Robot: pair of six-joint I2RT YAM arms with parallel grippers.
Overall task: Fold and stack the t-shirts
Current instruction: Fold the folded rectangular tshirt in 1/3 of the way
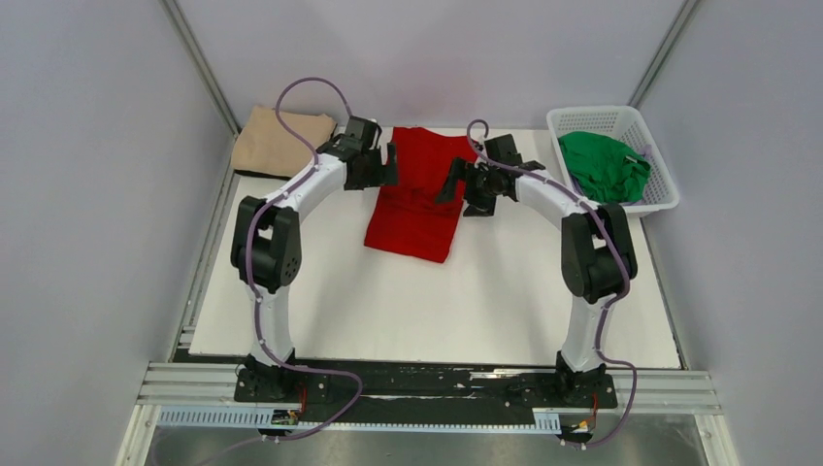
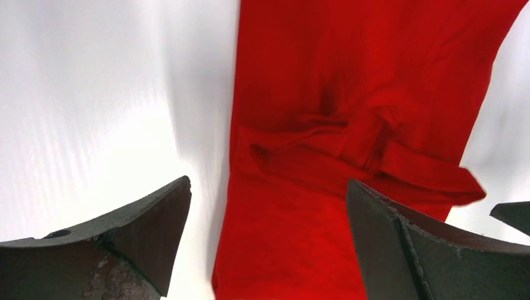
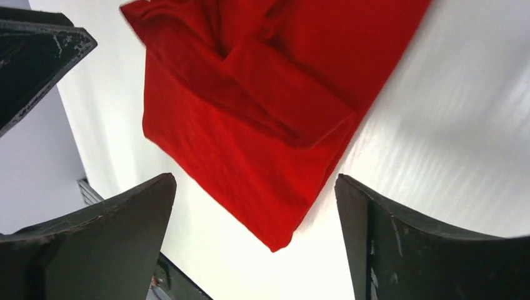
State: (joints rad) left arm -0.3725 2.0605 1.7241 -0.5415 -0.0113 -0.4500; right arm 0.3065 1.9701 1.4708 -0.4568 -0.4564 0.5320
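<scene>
The red t-shirt [image 1: 419, 194] lies on the white table as a long strip with its sleeves folded in; it also shows in the left wrist view [image 2: 350, 125] and the right wrist view [image 3: 262, 119]. My left gripper [image 1: 390, 165] is open and empty at the shirt's far left edge. My right gripper [image 1: 452, 183] is open and empty at the shirt's far right edge. In the left wrist view the left gripper [image 2: 269, 212] hangs over the cloth's edge. In the right wrist view the right gripper [image 3: 255, 212] hangs over the cloth's right edge. The tan shirt [image 1: 281, 141] lies folded at the far left. The green shirt [image 1: 604, 165] lies crumpled in the basket.
The white lattice basket [image 1: 658, 155] stands at the table's far right. The white table [image 1: 437, 301] ends at a black rail [image 1: 427, 383] by the arm bases. Grey walls close in on three sides.
</scene>
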